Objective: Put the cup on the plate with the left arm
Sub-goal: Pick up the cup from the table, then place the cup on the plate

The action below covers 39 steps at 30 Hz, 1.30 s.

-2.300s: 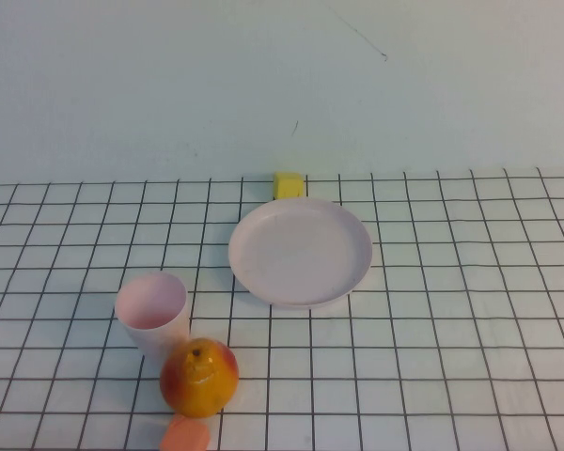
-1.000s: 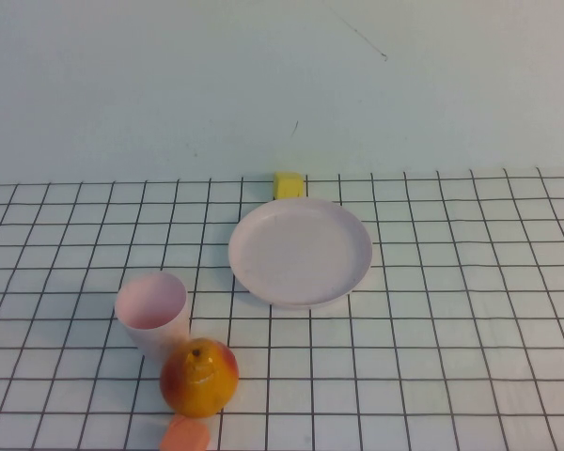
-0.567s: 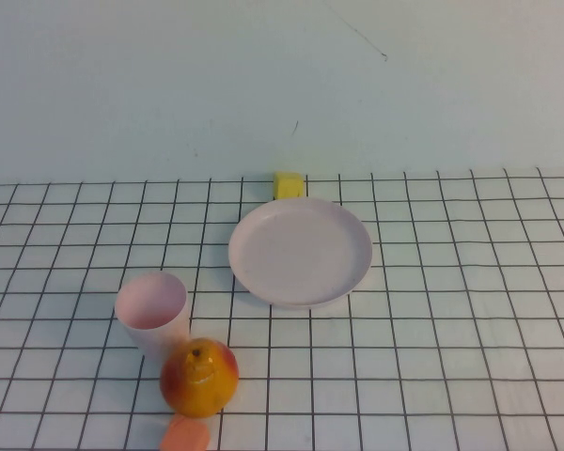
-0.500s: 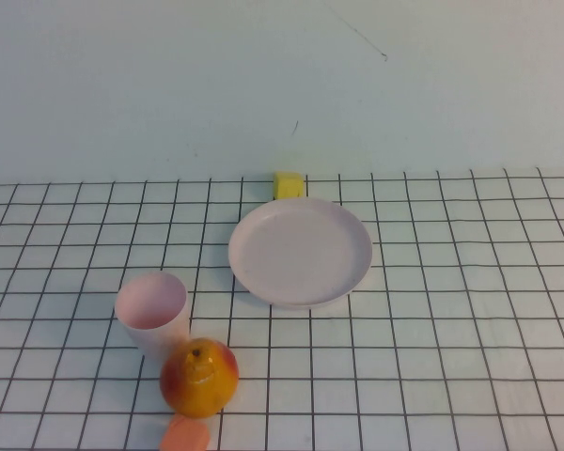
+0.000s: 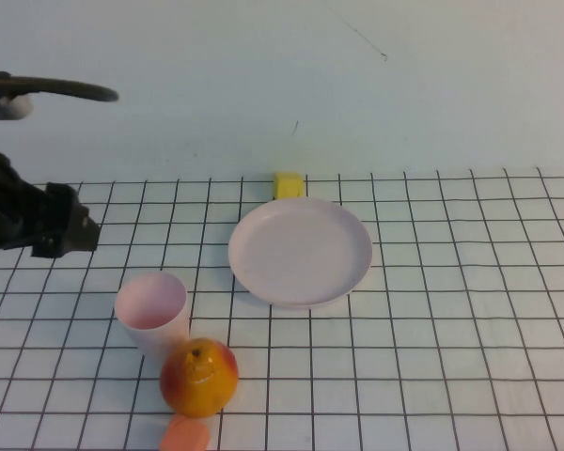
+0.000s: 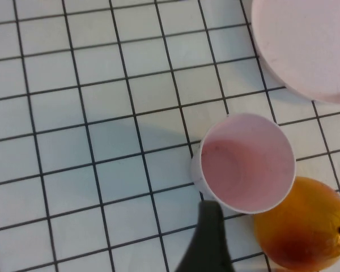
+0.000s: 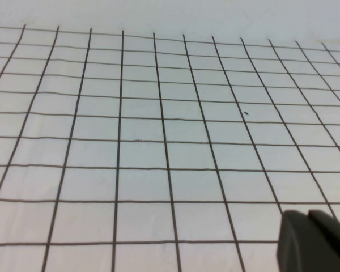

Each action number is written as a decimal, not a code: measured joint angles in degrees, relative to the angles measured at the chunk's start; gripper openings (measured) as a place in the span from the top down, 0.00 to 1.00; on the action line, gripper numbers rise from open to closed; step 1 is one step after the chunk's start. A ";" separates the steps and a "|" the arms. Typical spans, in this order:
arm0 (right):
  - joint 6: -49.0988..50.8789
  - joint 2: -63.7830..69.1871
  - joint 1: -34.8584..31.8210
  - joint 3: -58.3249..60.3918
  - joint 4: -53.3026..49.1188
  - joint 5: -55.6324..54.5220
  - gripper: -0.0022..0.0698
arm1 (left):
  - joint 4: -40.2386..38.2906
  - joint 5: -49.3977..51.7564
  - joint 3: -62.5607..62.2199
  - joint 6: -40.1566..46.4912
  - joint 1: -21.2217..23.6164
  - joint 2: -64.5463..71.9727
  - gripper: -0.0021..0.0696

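Observation:
The pale pink cup (image 5: 152, 310) stands upright and empty at the front left, touching a fruit. In the left wrist view the cup (image 6: 246, 170) lies below the camera. The pale pink plate (image 5: 301, 250) sits empty near the table's middle, to the right of and beyond the cup; its edge shows in the left wrist view (image 6: 306, 45). My left gripper (image 5: 80, 230) hovers above the table left of and beyond the cup, apart from it. It is open and empty, with one black finger (image 6: 209, 241) showing beside the cup. My right gripper (image 7: 314, 241) is shut and empty over bare grid cloth.
An orange-red fruit (image 5: 199, 377) touches the cup's near right side. A small orange disc (image 5: 185, 435) lies at the front edge. A yellow block (image 5: 288, 184) sits just behind the plate. The white grid cloth (image 5: 451, 329) covers the table.
My left arm has come into the high view from the left, where no arm showed before. Cup, plate, fruit and block have not moved.

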 joint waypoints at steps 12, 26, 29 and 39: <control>0.00 0.00 0.00 0.00 0.00 0.00 0.97 | -2.99 -2.20 -6.82 1.24 -2.38 21.82 0.26; 0.00 0.00 0.00 0.00 0.00 0.00 0.97 | 5.17 -2.92 -10.38 1.44 -6.39 35.28 0.71; 0.00 0.00 0.00 0.00 0.00 0.00 0.97 | 3.96 -2.91 -11.29 1.90 -6.39 35.79 0.89; 0.00 0.00 0.00 0.00 0.00 0.00 0.97 | -4.07 -2.38 -26.11 4.55 -10.33 36.80 0.94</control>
